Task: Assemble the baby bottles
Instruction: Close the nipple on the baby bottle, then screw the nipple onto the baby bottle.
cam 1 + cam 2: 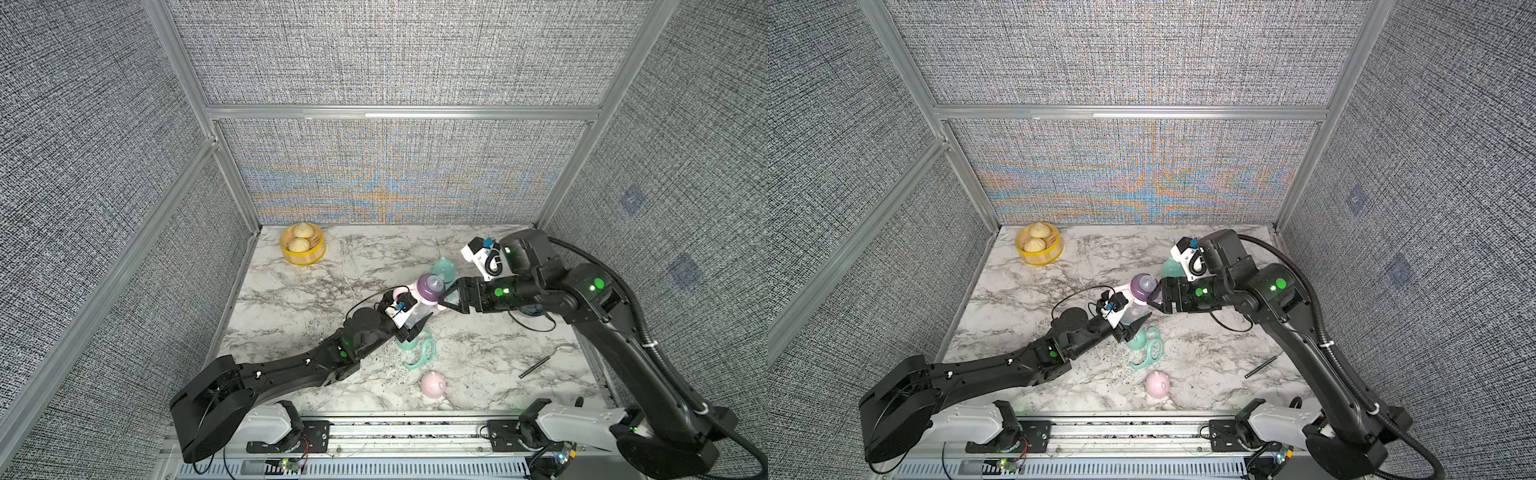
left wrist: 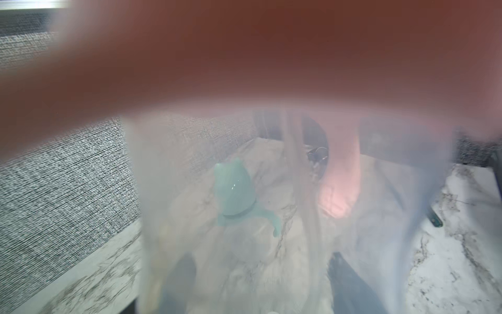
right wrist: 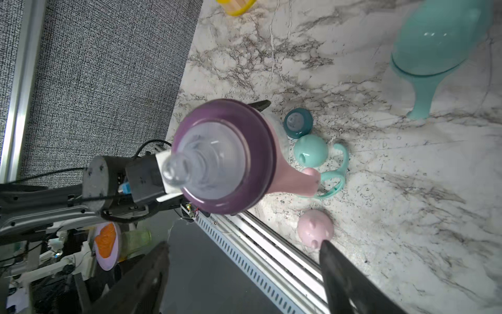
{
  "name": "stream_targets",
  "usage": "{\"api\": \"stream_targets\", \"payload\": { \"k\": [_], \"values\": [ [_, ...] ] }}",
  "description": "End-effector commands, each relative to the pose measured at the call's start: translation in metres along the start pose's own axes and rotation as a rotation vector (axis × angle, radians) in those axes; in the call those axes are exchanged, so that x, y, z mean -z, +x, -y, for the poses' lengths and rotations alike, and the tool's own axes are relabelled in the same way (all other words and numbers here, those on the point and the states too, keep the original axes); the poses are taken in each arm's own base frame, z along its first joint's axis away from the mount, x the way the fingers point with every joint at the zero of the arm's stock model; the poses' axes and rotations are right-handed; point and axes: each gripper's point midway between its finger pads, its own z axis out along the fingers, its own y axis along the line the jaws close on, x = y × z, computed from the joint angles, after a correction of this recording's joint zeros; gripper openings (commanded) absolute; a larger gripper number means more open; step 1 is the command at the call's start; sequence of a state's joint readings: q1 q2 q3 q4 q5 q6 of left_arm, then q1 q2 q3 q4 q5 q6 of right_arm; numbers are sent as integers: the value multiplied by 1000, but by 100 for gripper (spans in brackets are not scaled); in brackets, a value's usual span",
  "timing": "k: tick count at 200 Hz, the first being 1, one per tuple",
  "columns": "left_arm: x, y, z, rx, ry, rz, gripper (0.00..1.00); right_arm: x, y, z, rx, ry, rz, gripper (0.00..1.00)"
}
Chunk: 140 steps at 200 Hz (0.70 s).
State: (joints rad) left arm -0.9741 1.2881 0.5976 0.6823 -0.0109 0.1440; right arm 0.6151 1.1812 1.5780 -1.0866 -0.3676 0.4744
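Clear bottle (image 2: 271, 244) fills the left wrist view, clamped in the left gripper (image 1: 415, 323) at mid-frame, purple collar (image 1: 432, 286) uppermost. Right gripper (image 1: 448, 300) stands spread, empty, just right of the collar. Pink cap (image 1: 433, 383) lies lower centre.

Even bright light, soft shadows on the marble surface (image 1: 478, 345), rainbow moiré on the back wall (image 1: 386, 183) in both top views, left wrist view fogged and out of focus behind the clear bottle (image 2: 271, 258), edges bowed.
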Motion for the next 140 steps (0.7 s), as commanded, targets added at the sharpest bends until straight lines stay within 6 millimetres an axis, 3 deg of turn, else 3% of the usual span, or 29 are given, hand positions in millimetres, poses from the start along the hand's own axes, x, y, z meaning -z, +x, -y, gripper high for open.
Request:
{"api": "stream_targets", "payload": {
  "k": [1,54,86,140],
  "values": [
    [3,-10,20,69,161,17,0,7,-27,-13,174,-59,187,84],
    [11,-26,33,187,342,37,0,16,-33,-25,375,-150,394,84],
    [11,-33,46,240,453,18,0,10,-34,-25,416,-172,454,84],
    [6,-33,52,280,498,4,0,5,-41,-28,444,-191,512,84]
  ]
}}
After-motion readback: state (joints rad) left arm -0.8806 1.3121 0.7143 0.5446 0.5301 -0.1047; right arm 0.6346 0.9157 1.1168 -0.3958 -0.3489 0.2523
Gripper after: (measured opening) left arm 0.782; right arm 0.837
